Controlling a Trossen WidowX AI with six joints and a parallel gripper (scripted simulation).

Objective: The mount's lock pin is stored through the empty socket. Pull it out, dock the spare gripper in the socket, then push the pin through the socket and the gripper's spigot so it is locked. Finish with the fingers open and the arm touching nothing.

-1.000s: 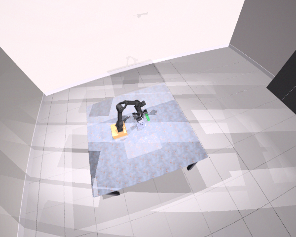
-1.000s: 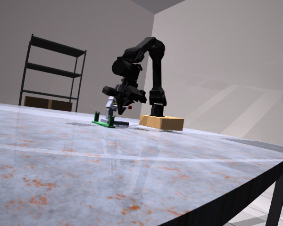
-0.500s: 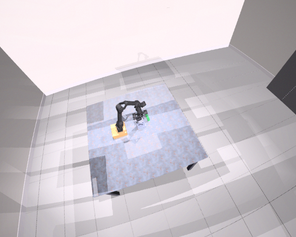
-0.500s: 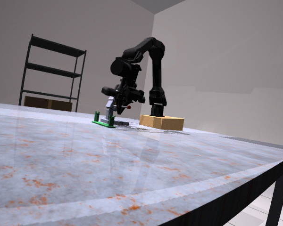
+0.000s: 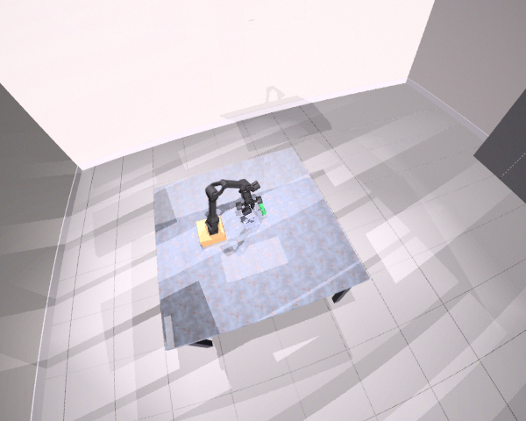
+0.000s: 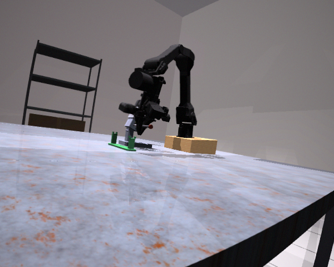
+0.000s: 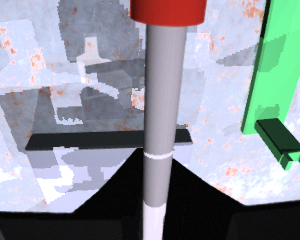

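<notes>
The lock pin, a grey shaft (image 7: 164, 90) with a red head (image 7: 168, 12) (image 6: 150, 126), is held roughly level above the table. My gripper (image 6: 139, 133) (image 7: 147, 156) is shut on its shaft, with the head sticking out on the arm-base side. The pale blue-grey mount (image 6: 128, 132) (image 5: 251, 221) stands just beyond the fingers. The pin's other end points at the mount's upper part; whether it is inside the socket is hidden. The spare gripper cannot be told apart from the mount and the arm.
A green rack (image 6: 122, 147) (image 5: 263, 209) (image 7: 277, 65) with two notched uprights lies close beside the mount; no pin rests in it. A dark flat bar (image 7: 80, 140) (image 6: 143, 145) lies low beside the mount. The arm stands on a wooden block (image 5: 212, 239) (image 6: 200, 145).
</notes>
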